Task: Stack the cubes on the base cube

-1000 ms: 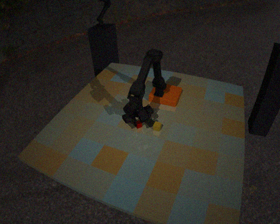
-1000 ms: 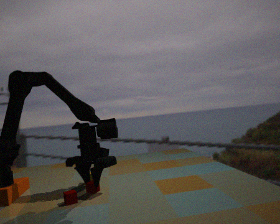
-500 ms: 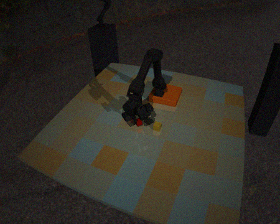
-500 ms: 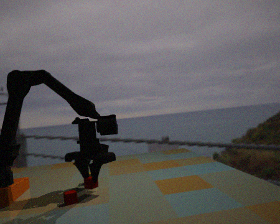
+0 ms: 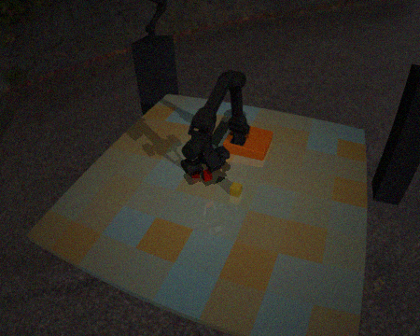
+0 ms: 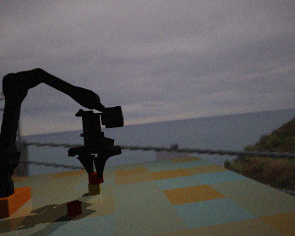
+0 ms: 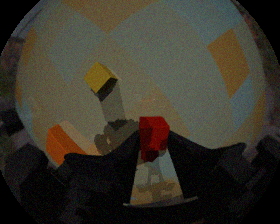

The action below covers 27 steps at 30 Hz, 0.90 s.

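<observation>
- Gripper [image 6: 96,174] clenched on one red cube [image 6: 96,178]; the cube sits between the fingers [image 6: 101,165] and is lifted off the counter [image 6: 193,210], seen in the exterior view.
- Wrist view confirms: held red cube [image 7: 152,137] at the fingertips, counter visible below it.
- Second red cube [image 6: 74,208] rests on the counter, in the arm's shadow, toward the orange mount [image 6: 10,203] at the counter's far edge.
- Yellow base cube [image 6: 94,189] stands on the counter, near its middle; from the exterior view it lies just below the held cube, but the top view shows it [image 5: 236,189] apart to one side of the gripper [image 5: 202,176].
- Arm [image 5: 219,112] reaches from the mount toward the counter's centre.
</observation>
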Each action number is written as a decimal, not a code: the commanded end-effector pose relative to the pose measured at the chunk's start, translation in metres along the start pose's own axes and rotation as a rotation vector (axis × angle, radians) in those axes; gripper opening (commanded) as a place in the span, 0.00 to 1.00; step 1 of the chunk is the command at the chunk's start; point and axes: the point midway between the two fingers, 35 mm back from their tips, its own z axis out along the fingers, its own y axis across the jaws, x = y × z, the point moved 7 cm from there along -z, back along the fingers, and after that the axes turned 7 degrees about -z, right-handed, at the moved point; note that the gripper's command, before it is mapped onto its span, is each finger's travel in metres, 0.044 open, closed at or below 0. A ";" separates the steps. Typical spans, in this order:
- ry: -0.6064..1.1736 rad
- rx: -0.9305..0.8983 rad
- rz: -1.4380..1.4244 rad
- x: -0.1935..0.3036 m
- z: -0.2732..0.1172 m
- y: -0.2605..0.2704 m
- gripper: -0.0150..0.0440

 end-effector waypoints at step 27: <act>-0.012 0.011 0.320 -0.018 -0.039 0.013 0.43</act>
